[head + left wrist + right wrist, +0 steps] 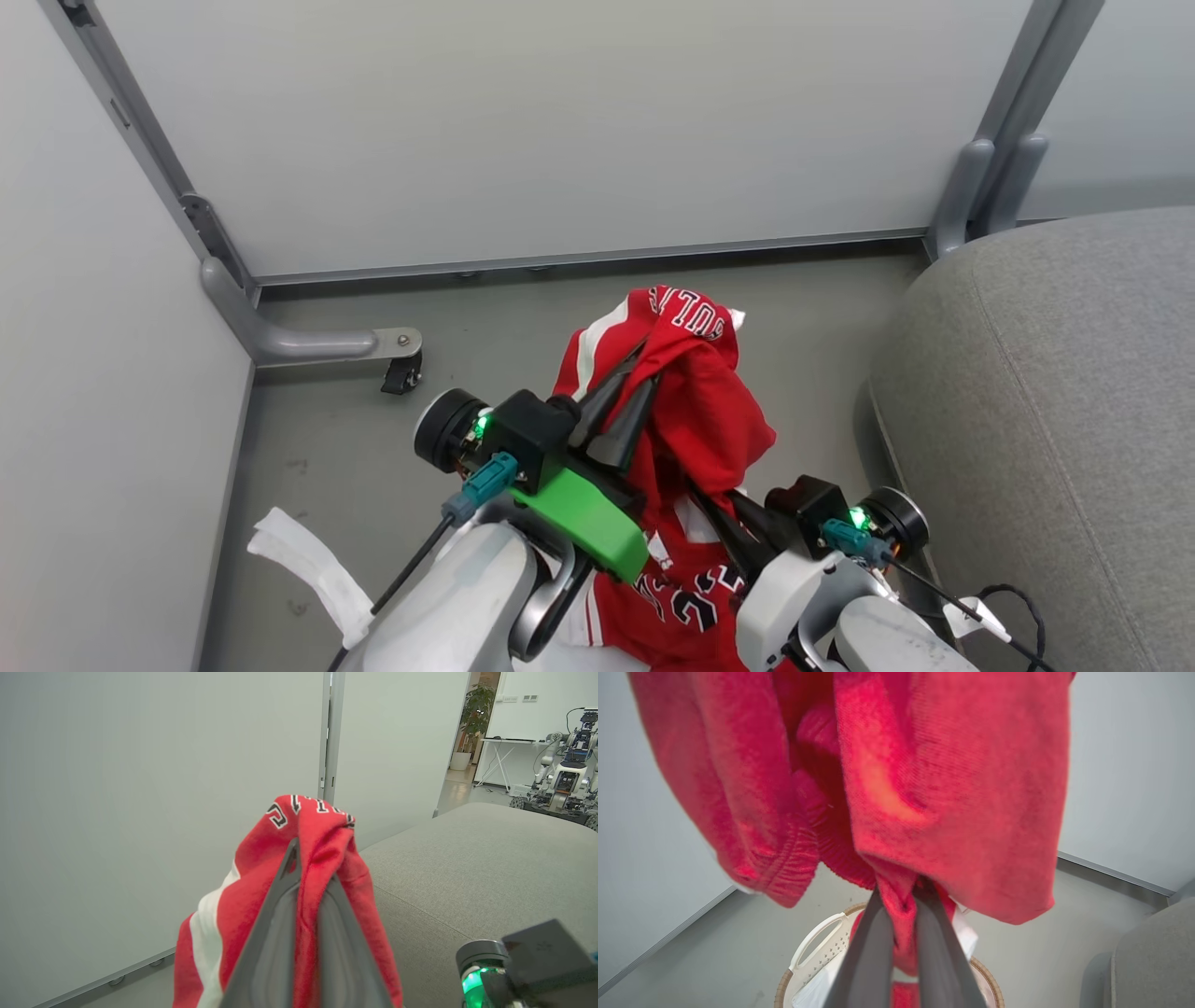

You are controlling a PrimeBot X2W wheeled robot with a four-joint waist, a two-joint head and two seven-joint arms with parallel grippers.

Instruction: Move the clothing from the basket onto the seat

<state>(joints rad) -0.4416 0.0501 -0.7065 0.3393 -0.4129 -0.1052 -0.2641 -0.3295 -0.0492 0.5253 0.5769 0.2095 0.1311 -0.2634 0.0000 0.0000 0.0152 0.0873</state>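
R gripper (901, 896) was clamped shut on a bunch of the red jersey (709, 411). The basket (817, 942) sat on the floor right under it w/ white + red cloth inside. L gripper (647, 366) was further out, jaws pinched on the same jersey near the BULLS lettering, so it hung btwn both. Off to the right was the grey seat (1055, 392), not touching the jersey, and the partition wall (560, 121) was behind.

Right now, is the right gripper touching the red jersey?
Touching. The right wrist view shows the right gripper shut on a fold of the red jersey, cloth pinched between its jaws.
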